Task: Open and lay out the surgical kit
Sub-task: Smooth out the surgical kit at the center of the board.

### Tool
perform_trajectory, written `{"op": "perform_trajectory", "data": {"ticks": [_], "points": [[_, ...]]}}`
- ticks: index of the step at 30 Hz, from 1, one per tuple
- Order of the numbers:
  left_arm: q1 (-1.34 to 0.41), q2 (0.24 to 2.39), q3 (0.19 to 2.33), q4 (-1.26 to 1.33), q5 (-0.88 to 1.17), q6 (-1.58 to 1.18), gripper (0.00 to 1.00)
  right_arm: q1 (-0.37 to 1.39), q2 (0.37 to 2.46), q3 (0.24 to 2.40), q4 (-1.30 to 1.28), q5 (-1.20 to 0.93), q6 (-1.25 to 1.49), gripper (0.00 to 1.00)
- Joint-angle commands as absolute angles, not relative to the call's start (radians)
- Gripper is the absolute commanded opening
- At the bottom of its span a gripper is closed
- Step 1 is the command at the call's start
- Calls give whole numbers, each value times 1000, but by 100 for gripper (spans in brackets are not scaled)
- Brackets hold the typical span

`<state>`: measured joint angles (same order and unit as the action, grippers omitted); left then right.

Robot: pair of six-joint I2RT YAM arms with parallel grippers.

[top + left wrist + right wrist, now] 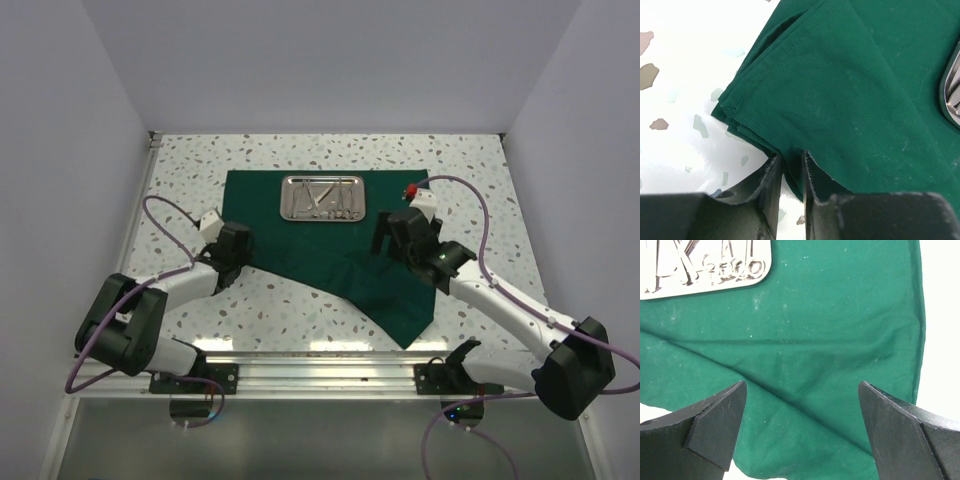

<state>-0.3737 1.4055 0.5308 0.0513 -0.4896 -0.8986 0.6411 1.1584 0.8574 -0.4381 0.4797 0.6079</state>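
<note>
The dark green cloth [370,270] lies spread on the speckled table, with one corner pointing toward the near edge. The steel tray [290,198] sits on its far part and holds the silver instruments [325,200]. My left gripper [236,240] is at the cloth's left edge. In the left wrist view it [792,157] is shut on a folded edge of the cloth [855,90], with the tray's rim [952,85] at the right. My right gripper [392,232] hovers open and empty [802,390] over the cloth [830,315], near the tray [670,287] and the instruments [730,270].
White walls close in the table on the left, right and far sides. An aluminium rail [320,362] with the arm bases runs along the near edge. Purple cables loop beside both arms.
</note>
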Motion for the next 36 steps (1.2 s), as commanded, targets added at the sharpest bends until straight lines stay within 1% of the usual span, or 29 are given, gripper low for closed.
{"op": "perform_trajectory", "data": {"ticks": [1,2,4,5,14,18,21,22,27,30,36], "points": [[-371,1428,541,123,-500,-882,24,634,1166,844,-394,480,597,97],[-371,1431,541,124,-500,-882,17,630,1167,844,-396,479,597,97],[-371,1430,545,129,-494,-882,9,627,1169,842,-396,476,595,97],[-371,1428,546,126,-488,-879,0,626,1169,841,-393,477,595,97],[-374,1364,499,146,-462,-848,0,604,1193,833,-376,462,591,97],[-396,1264,460,74,-442,-847,0,600,1198,833,-379,460,589,96],[-414,1146,416,2,-427,-853,0,595,1192,831,-382,459,592,96],[-422,1123,390,-58,-416,-857,0,592,1189,831,-385,459,592,96],[-457,985,331,-155,-330,-883,0,584,1172,830,-400,460,595,97],[-535,930,313,-248,-331,-939,0,581,1164,836,-419,446,603,97],[-748,819,285,-475,-382,-1110,0,581,1103,844,-466,387,618,97]]}}
